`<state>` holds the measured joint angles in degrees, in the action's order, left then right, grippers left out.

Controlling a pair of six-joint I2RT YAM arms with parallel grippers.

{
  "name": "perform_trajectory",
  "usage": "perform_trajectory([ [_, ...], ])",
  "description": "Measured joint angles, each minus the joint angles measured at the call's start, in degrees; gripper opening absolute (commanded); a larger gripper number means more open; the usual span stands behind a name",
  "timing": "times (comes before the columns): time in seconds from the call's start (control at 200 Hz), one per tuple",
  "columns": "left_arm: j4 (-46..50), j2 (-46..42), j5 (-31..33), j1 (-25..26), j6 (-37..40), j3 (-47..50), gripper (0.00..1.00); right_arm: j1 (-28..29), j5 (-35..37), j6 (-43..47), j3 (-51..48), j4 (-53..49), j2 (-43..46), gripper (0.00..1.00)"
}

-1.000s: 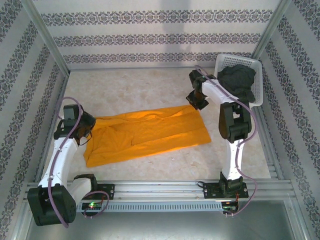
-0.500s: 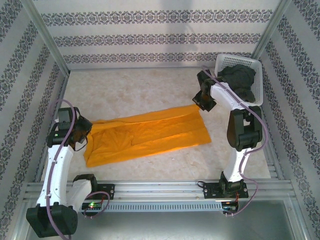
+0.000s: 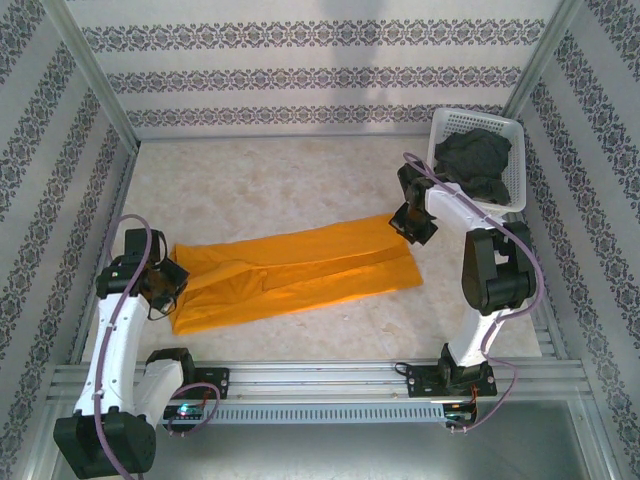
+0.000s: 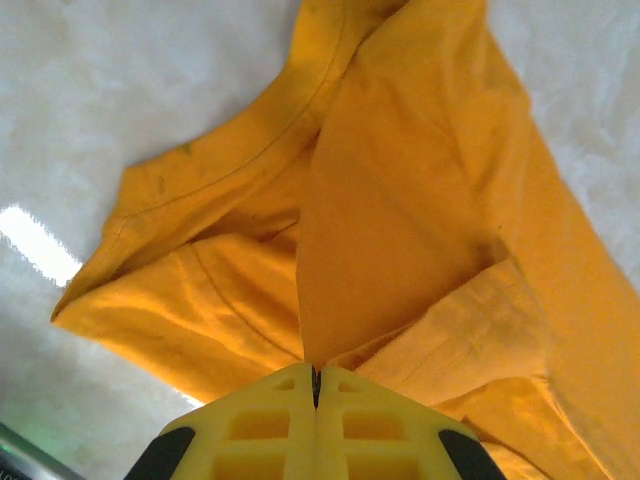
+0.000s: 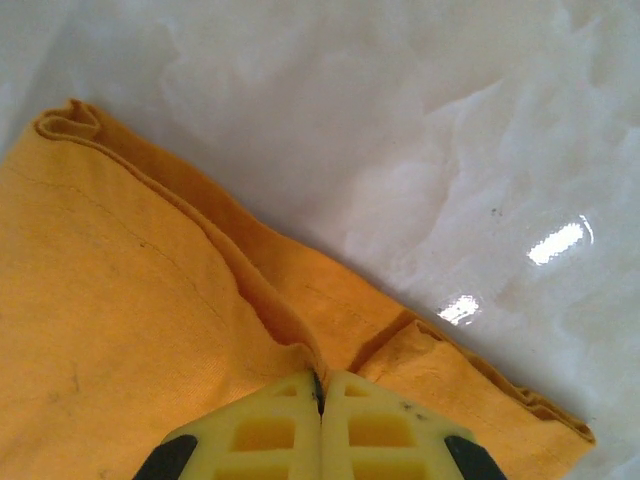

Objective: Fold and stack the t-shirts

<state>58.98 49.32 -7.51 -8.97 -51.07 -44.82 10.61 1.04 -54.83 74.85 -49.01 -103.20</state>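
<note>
Where the orange shirt is lying: you are looking at the orange shirt [image 3: 300, 275] spreading as a long, narrow band across the near half of the bench [image 3: 280, 180], reaching from the left arm to the right arm, with its right end sitting a little farther from you than its left.
How it is lying: it is resting folded lengthwise, a crease running along the band and both long edges lying on the bench.
Left tool: your left tool [image 4: 315, 385] is pinching fully closed on the shirt's left end. In its wrist view a taut fold of orange cloth is running straight into the shut yellow jaws, with a curved seam and looser layers lying to either side.
Right tool: your right tool [image 5: 321, 392] is pinching fully closed partway along the shirt's right end. In its wrist view the doubled hem edge is gathering into the shut jaws, and bare bench is showing just beyond the cloth.
Grey shirt: the grey shirt [image 3: 475, 160] is sitting crumpled inside the basket [image 3: 517, 140] at the far right corner of the bench, well apart from the orange shirt.
Stack: you are seeing the two shirts lying apart, not yet stacked.
</note>
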Motion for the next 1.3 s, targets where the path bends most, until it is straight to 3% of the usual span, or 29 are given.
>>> perform_trajectory([
  [0.774,3.5,-1.4,-1.7,1.9,-4.5,8.9,0.0,0.0,0.7,1.3,-3.1,0.9,-0.2,0.0],
  [1.304,1.3,0.7,-0.7,1.9,-5.0,9.2,0.0,0.0,0.9,2.4,-3.4,1.0,-1.9,0.0],
])
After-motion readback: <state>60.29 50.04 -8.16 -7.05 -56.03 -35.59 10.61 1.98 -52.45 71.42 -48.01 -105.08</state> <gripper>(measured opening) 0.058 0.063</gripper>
